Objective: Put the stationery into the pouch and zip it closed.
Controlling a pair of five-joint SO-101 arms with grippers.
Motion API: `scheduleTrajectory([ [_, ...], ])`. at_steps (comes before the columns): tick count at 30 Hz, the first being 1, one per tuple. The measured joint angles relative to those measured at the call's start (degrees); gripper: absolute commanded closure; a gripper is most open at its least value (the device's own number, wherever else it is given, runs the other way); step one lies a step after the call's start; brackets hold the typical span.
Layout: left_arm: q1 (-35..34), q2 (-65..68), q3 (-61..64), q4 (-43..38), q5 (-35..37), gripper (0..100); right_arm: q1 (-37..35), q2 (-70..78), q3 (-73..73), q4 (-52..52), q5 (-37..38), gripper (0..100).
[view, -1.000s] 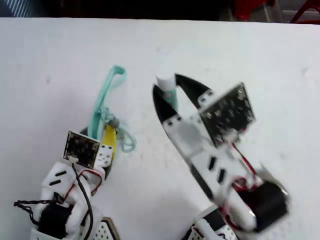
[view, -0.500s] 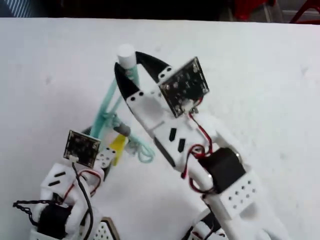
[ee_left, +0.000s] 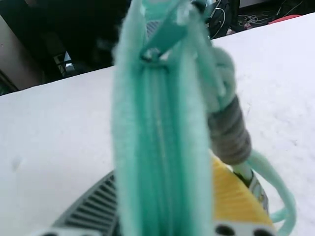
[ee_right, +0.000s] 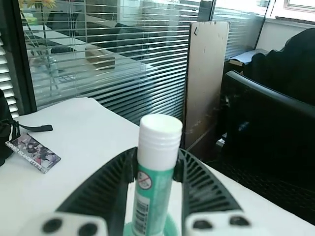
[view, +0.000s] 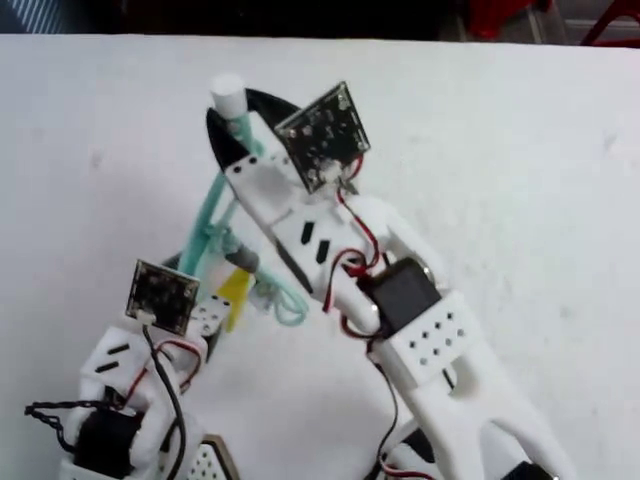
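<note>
A mint-green pouch (view: 208,218) stands on its edge on the white table, zipper side up. My left gripper (view: 218,292) is shut on its near end, with the yellow finger (ee_left: 235,197) beside the fabric. In the left wrist view the pouch (ee_left: 157,147) runs away from the camera, with a zipper pull (ee_left: 170,29) at its far end and a grey cord stopper (ee_left: 230,133) alongside. My right gripper (view: 236,122) hangs over the pouch's far end, shut on a glue stick (view: 229,95) with a white cap. The glue stick (ee_right: 156,162) stands upright between the black fingers.
The white table (view: 520,150) has bare room to the right and far left. Its back edge (view: 400,38) meets a dark background. A teal cord loop (view: 285,305) lies beside the left gripper.
My right arm has carried the glue stick leftward and farther back, from right of the pouch to above its far end. The left arm has stayed put.
</note>
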Motion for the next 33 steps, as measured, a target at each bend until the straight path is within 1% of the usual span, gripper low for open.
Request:
scheduleTrajectory([
  [9, 0.09, 0.0, 0.0, 0.0, 0.0, 80, 0.18, -2.02, 6.86, -1.05, 0.09, 98.2],
  [16, 0.0, 0.0, 0.0, 0.0, 0.0, 80, -0.26, -3.16, 8.09, -2.46, 0.09, 98.2],
  [22, 0.09, 0.0, 0.0, 0.0, 0.0, 80, -0.53, -7.3, 14.15, -2.11, -4.48, 98.2],
  [29, 0.09, 0.0, 0.0, 0.0, 0.0, 80, -0.62, -14.07, 21.8, -5.54, -5.27, 97.9],
  [31, 0.09, 0.0, 0.0, 0.0, 0.0, 80, -1.05, -14.42, 21.98, -5.19, -5.27, 93.9],
  [33, 0.09, 0.0, 0.0, 0.0, 0.0, 80, -1.05, -14.95, 22.07, -3.08, -5.27, 84.4],
])
